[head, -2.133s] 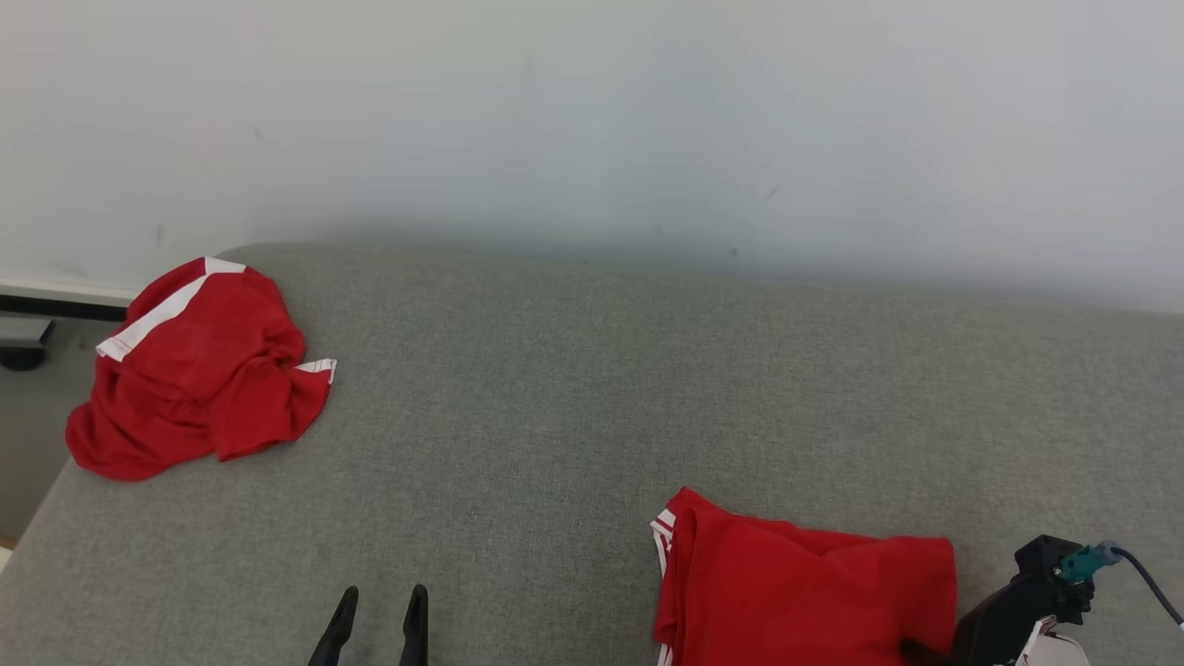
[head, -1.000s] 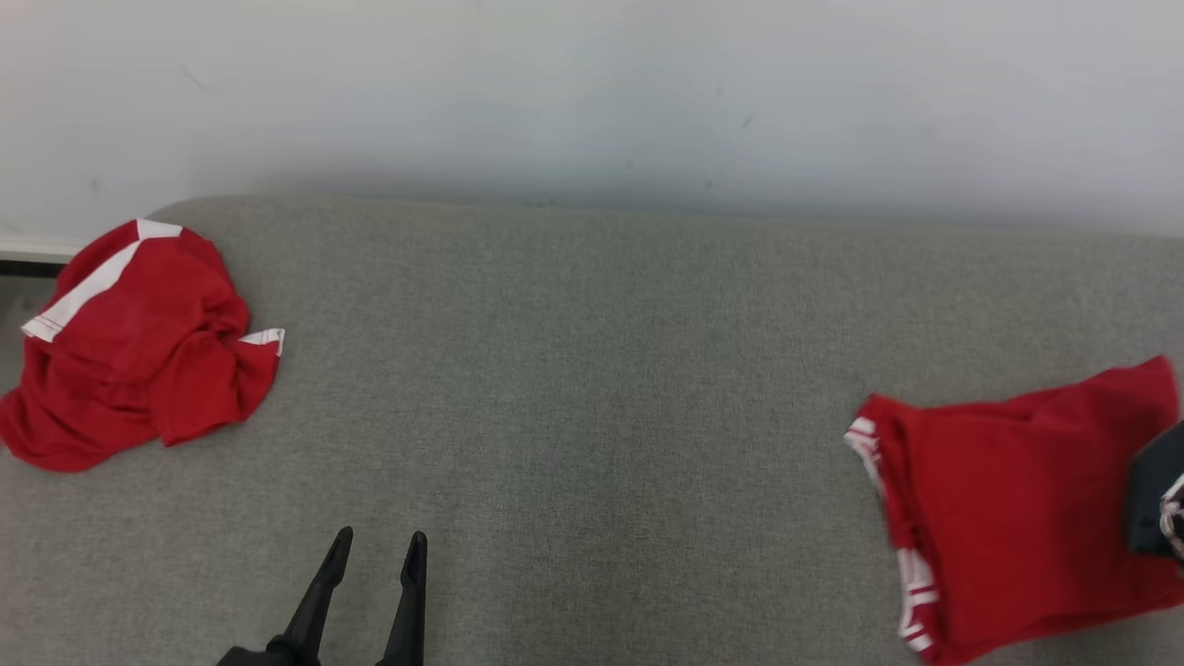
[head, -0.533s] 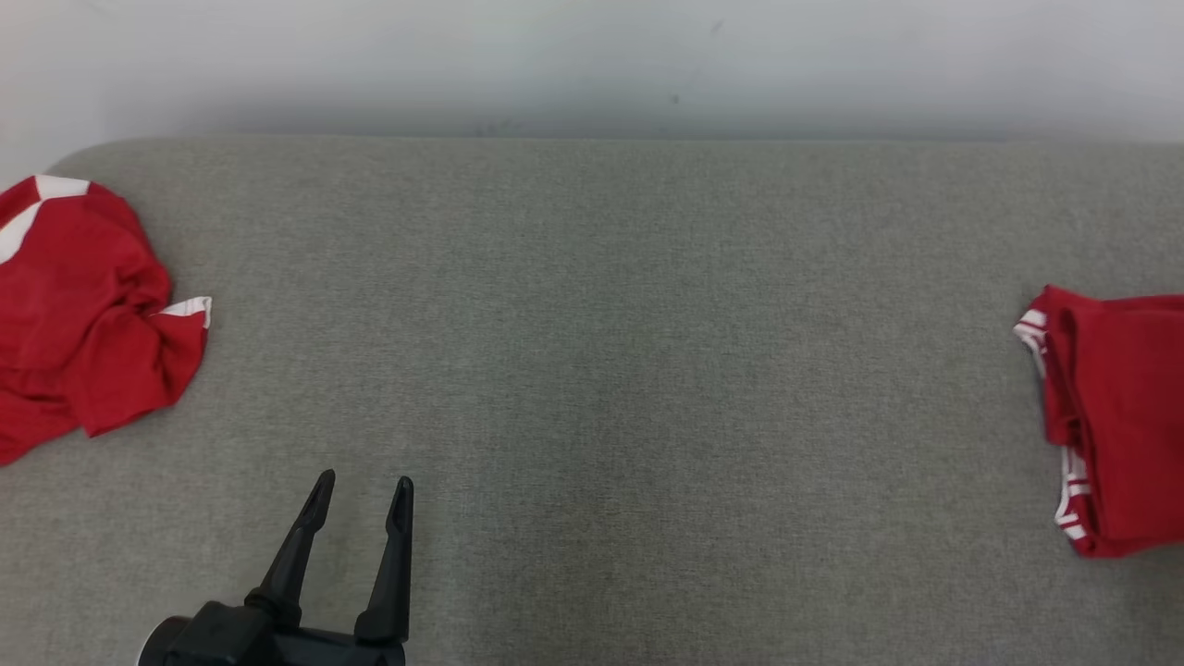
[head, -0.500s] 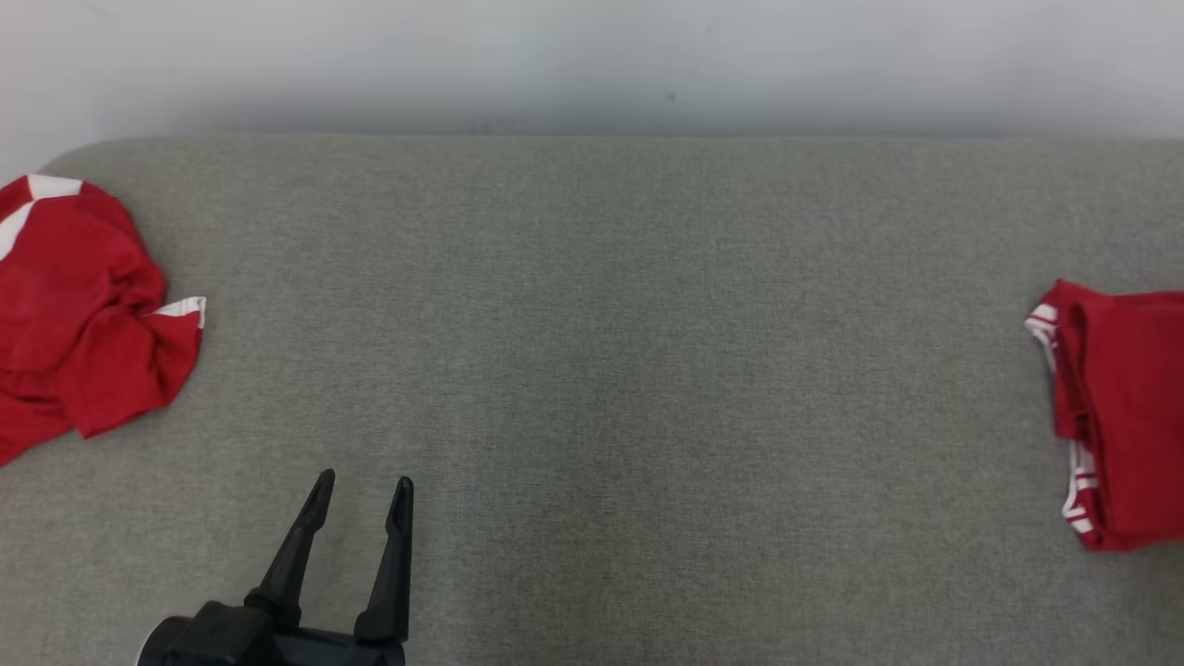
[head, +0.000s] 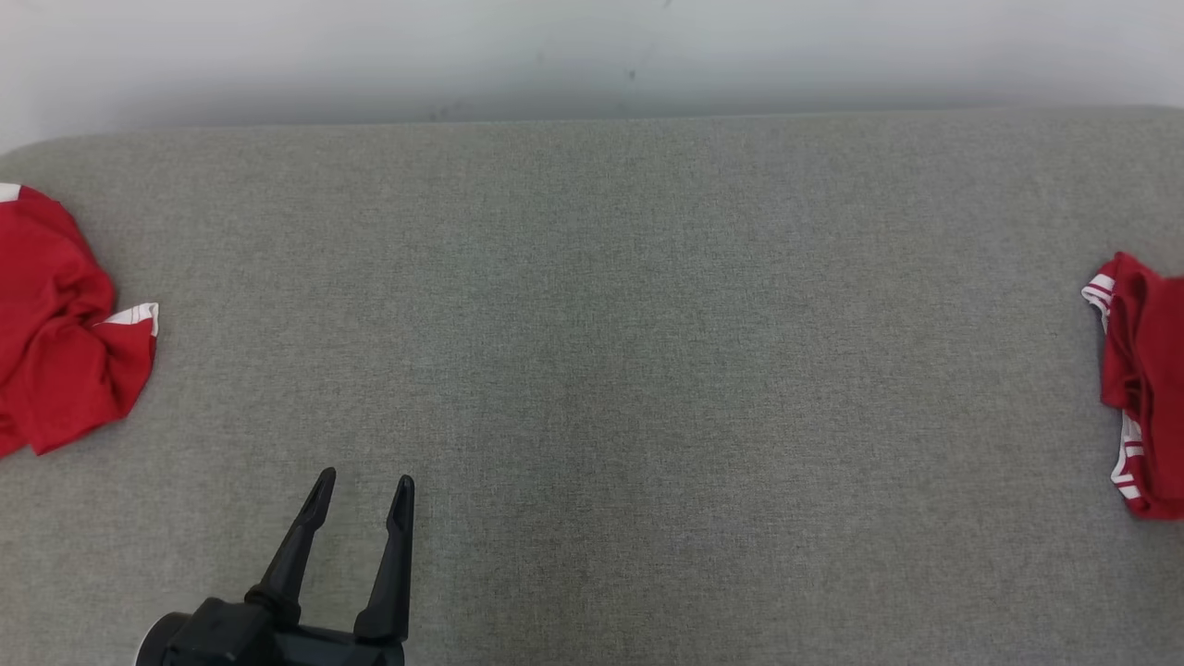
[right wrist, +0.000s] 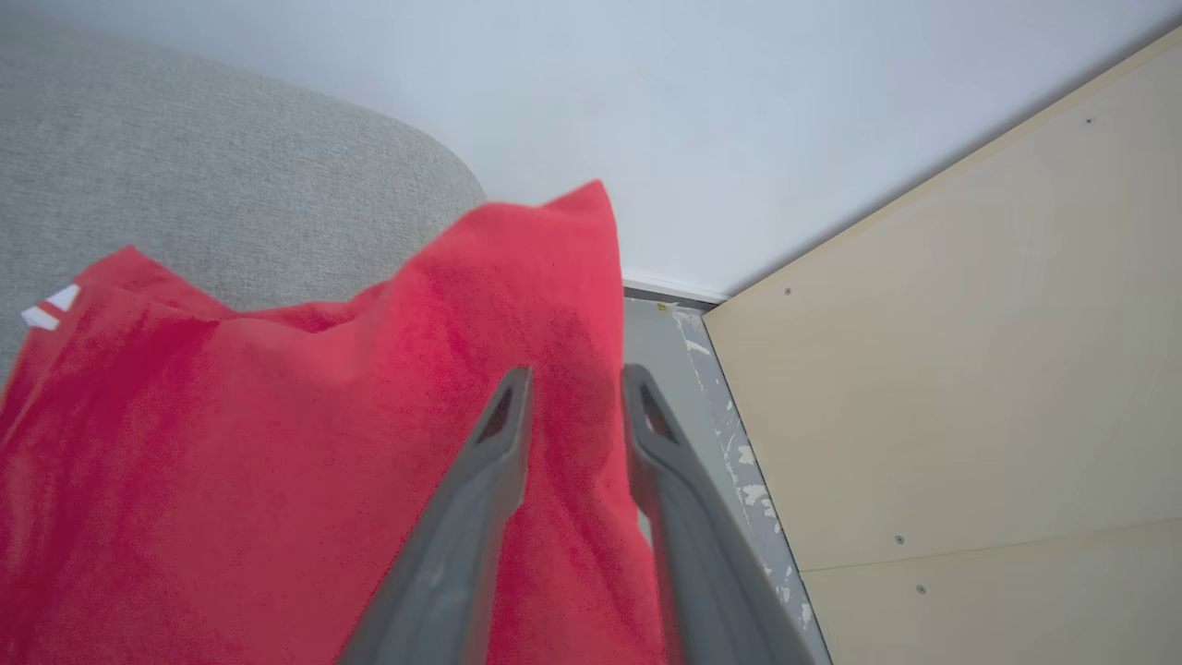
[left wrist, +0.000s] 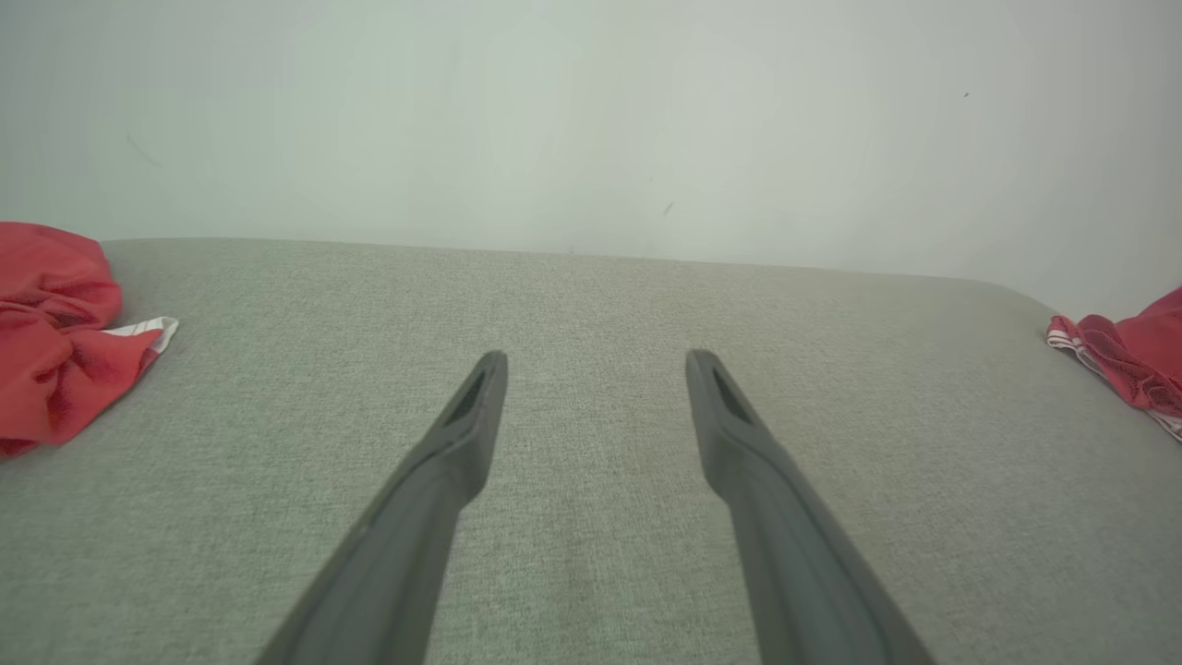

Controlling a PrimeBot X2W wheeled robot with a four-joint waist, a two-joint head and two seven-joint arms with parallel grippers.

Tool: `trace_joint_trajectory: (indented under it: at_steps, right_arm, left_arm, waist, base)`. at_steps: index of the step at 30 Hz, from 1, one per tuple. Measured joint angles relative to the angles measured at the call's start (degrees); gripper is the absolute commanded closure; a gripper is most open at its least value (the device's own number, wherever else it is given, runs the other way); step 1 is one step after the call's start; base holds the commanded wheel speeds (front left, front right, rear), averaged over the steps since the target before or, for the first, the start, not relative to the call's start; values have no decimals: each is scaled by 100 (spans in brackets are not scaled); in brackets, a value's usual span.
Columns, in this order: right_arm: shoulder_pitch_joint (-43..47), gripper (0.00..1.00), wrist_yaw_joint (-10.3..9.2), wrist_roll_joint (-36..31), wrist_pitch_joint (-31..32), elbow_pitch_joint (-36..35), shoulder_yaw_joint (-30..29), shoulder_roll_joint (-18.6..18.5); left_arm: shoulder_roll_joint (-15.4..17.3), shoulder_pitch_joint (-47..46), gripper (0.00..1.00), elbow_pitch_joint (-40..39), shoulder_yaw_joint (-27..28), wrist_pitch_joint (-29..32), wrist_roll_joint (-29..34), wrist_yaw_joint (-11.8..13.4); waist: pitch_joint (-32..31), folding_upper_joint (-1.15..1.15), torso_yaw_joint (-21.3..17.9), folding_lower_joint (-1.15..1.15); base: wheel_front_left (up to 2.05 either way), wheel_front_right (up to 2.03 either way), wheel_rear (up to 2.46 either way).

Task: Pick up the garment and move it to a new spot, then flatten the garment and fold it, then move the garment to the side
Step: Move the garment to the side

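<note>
Right claw (right wrist: 572,392) first: its two fingers stand a little apart over the right-hand side of the folded red garment (right wrist: 277,416), and red cloth shows through the gap. I can't spot any fold nipped between the tips, so I'd call it let go, though it's a close call from that angle. Left claw (head: 364,479) is spread wide with nothing in it, parked over the near left part of the grey cushion (head: 592,324).

The garment sits at the right end of the cushion, close to the edge, with its white-striped trim (head: 1124,453) facing left toward the middle. Going by where it lies, the "move it to the side" bit looks about done. A second, crumpled red garment (head: 55,342) is way over at the left end, well apart from it.

Handling-wise it looks like thin jersey fabric, so my guess is light, soft and totally floppy. Nothing fragile, and probably a bit grabby on that woven cushion rather than slippery. The catch is the fold: pinch only the top layer and the stack will likely peel open. If it needs another nudge, I'd pinch through all the layers at a folded edge or corner and drag it low, not lift it high. It's also near the drop to the floor (right wrist: 660,342), so a hard pull to the right could tip it off.
</note>
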Motion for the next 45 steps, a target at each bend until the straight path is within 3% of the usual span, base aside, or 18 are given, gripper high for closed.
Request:
trace_joint_trajectory:
  at_steps: [1,9,15,30,40,45]
  right_arm:
    - [-26,0,0,-38,-65,-38,20,29]
    - [67,0,0,-33,-740,-157,325,153]
    - [566,0,0,378,-1341,-441,584,688]
    - [2499,0,0,1965,-1284,-2858,1012,2162]
    - [3758,0,0,2577,-1591,-3459,983,3105]
    - [3982,0,-1,2721,-1660,-3410,1151,3244]
  left_arm:
    - [3,-4,0,4,-8,7,-1,0]
    - [-24,17,0,167,8,-18,-103,52]
    - [-198,182,0,426,144,-164,-309,166]
    - [-479,645,0,1027,602,-338,-768,208]
    - [-488,796,0,1022,721,-355,-323,-59]
    - [-443,918,0,1011,715,-355,-194,-168]
  waist:
    - [-12,0,2,0]
    - [-291,-1,40,0]
    - [-753,0,70,-1]
    - [-1962,-2,83,-2]
    - [-2272,-2,159,-1]
    - [-2341,-2,125,-1]
  base:
    - [0,0,0]
    - [0,0,0]
    - [0,0,0]
    - [0,0,0]
    - [0,0,0]
    - [0,0,0]
